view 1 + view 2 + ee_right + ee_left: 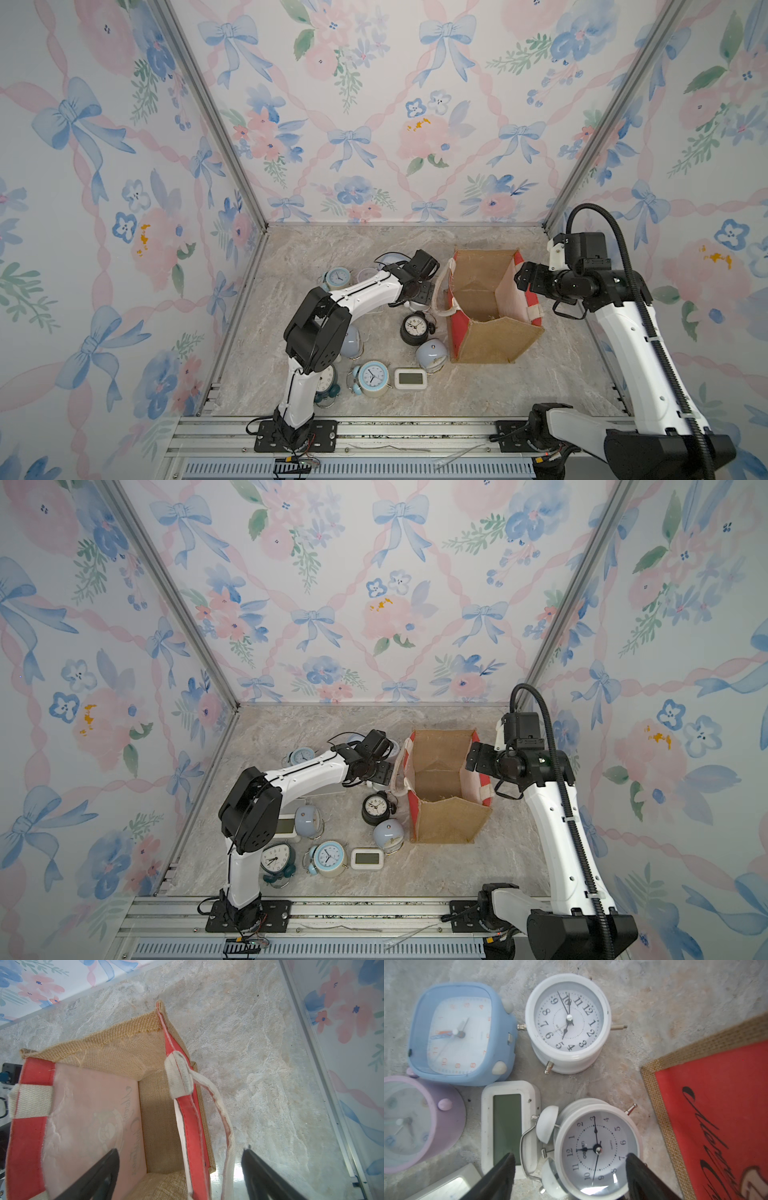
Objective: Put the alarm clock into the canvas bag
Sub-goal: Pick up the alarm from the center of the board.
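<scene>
White twin-bell alarm clock (596,1147) sits just left of the canvas bag (490,340), pressed against a white digital clock (508,1126), with other clocks (372,376) scattered further left. Left gripper (569,1155) hovers over it, jaws wide, 1 finger to each side, nothing held. Bag stands upright, mouth open, interior looks empty. Right gripper (182,1148) is at the bag's right rim, jaws wide, straddling the red wall beside the white handle (218,1105), not clamped. Step in hand, as I read it: approach for the pick. Next move calls for lowering the left gripper, closing on the round body clear of bells and digital clock, then lifting over the rim.
</scene>
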Robot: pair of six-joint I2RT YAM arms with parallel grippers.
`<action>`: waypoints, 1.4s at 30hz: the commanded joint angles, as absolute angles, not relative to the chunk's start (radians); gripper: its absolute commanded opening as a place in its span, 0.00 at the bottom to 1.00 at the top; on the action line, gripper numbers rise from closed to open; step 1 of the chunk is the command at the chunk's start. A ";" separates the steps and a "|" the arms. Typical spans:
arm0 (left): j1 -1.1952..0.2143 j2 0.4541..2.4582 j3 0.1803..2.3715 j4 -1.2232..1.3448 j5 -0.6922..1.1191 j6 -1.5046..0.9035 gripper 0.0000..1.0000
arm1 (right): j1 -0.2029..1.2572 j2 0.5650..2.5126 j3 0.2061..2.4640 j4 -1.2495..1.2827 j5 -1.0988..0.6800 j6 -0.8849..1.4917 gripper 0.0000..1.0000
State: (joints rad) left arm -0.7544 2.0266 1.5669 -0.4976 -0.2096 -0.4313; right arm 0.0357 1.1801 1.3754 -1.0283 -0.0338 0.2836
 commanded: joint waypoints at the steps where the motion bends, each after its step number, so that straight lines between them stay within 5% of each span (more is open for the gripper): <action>1: -0.771 2.053 1.612 -0.525 -0.255 -0.446 0.85 | 0.046 1.177 1.365 -1.023 -0.043 0.280 0.93; 18: -0.801 2.128 1.662 -0.528 -0.272 -0.518 0.91 | 0.051 1.170 1.363 -1.021 -0.049 0.282 0.95; 42: -0.801 2.189 1.678 -0.528 -0.258 -0.521 0.84 | 0.053 1.172 1.327 -1.003 -0.039 0.297 0.95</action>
State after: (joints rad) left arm -0.7982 2.1529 1.6650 -0.5041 -0.2623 -0.5060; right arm 0.0422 1.1801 1.3422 -1.0061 -0.0448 0.2852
